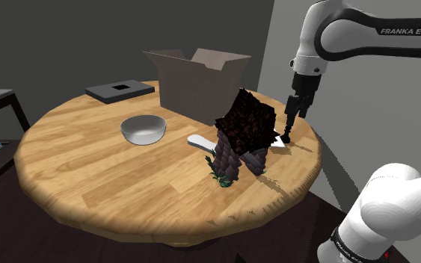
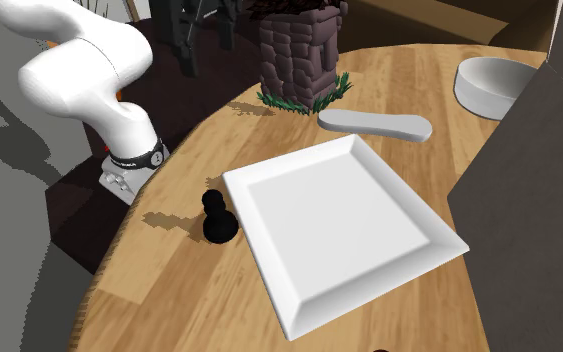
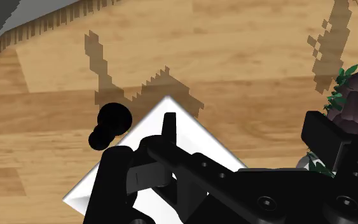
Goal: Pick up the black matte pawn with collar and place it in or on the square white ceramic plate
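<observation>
Wooden tabletop (image 1: pixel 89 172) holds a squat, matte black pawn (image 2: pixel 218 218) beside the white plate (image 2: pixel 339 225); fingers (image 3: pixel 115 181) spread, empty.

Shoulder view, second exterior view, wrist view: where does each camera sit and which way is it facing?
Shoulder view: beside the robot, looking down over the round wooden table; the white arm reaches in from the right.
Second exterior view: above the table, facing across the white square plate toward the stone house; arm links upper left.
Wrist view: on the hand, looking down past open black jaws at the plate's corner.
Shared: the last two show the black pawn beside the plate.
</observation>
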`<state>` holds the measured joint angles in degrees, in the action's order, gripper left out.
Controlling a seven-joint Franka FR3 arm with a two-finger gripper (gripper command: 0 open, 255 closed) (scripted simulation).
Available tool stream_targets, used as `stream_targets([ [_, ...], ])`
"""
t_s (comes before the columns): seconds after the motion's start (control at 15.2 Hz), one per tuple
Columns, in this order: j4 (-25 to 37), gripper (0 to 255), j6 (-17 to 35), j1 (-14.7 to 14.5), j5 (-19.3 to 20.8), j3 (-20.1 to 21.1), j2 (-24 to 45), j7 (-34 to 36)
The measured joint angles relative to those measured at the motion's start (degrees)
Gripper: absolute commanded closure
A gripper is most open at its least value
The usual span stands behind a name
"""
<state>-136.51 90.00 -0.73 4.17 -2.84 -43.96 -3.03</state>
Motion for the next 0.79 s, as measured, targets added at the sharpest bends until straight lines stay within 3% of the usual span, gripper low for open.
stream_targets([
  [0.2, -1.58, 0, 2.60, 0.52, 0.90, -1.40, -0.21, -1.28],
  [0.79, -10.06, 0, 22.30, 4.09, 6.46, -12.72, 1.61, -10.88],
])
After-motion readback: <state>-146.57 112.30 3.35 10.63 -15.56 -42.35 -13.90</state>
